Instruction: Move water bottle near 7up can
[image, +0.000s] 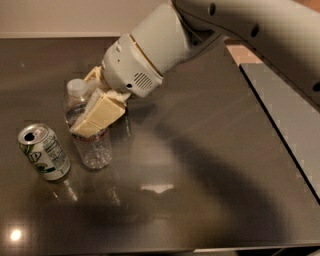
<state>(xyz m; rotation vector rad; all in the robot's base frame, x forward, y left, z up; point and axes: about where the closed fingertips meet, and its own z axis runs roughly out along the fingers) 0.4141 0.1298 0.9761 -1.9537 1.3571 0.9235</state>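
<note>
The water bottle (95, 150) is clear ribbed plastic with a white cap, upright, left of centre on the dark table (210, 170). My gripper (87, 114) is shut on the bottle's upper body, with one cream finger (100, 114) across its front. The 7up can (44, 151), white and green with a silver top, stands upright just to the left of the bottle, a small gap apart. The bottle's base is at or just above the tabletop; I cannot tell which.
The big white arm (165, 40) reaches in from the upper right and hides the table behind the bottle. A lighter grey surface (295, 115) adjoins the table's right edge. The table's front edge (150, 250) runs along the bottom.
</note>
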